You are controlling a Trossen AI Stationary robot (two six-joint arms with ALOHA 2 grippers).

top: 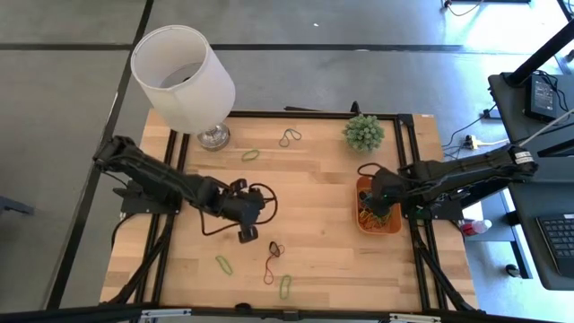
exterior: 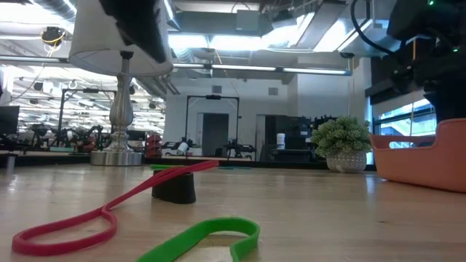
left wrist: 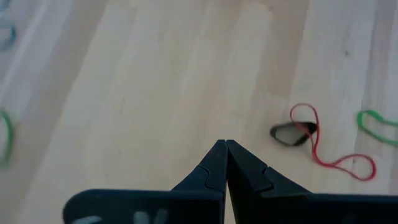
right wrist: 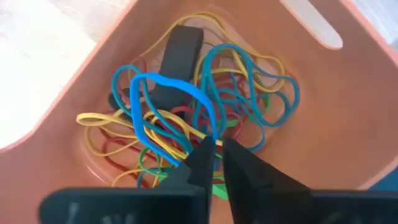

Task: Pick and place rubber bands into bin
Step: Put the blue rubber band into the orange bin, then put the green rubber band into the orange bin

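Observation:
The orange bin (top: 392,224) sits at the table's right edge and holds a tangle of blue, yellow, red and green rubber bands (right wrist: 249,93) plus a dark flat piece (right wrist: 180,46). My right gripper (top: 380,199) (right wrist: 216,146) hangs over the bin, nearly shut on a blue band (right wrist: 165,87). My left gripper (top: 248,231) (left wrist: 225,146) is shut and empty, well above the table's middle. Just beyond it lie a red band (left wrist: 333,160) (exterior: 109,211), a dark loop (left wrist: 291,133) and a green band (left wrist: 378,124). More loose bands lie flat: green (top: 250,154), dark (top: 289,137), green (top: 223,264), green (top: 285,286). My right gripper pinches a blue rubber band at one end of its loop (right wrist: 210,124), between the fingertips, coming from above and pointing down into the bin. The loop arches up ahead of the fingers and runs back under the left finger. Its far part hangs above the other bands in the bin.
A white-shaded lamp (top: 184,76) stands at the far left corner on a metal base (top: 213,136). A small potted plant (top: 363,133) stands behind the bin. The black frame rail (top: 408,152) runs along the table's right side. Bare wood lies between the two arms.

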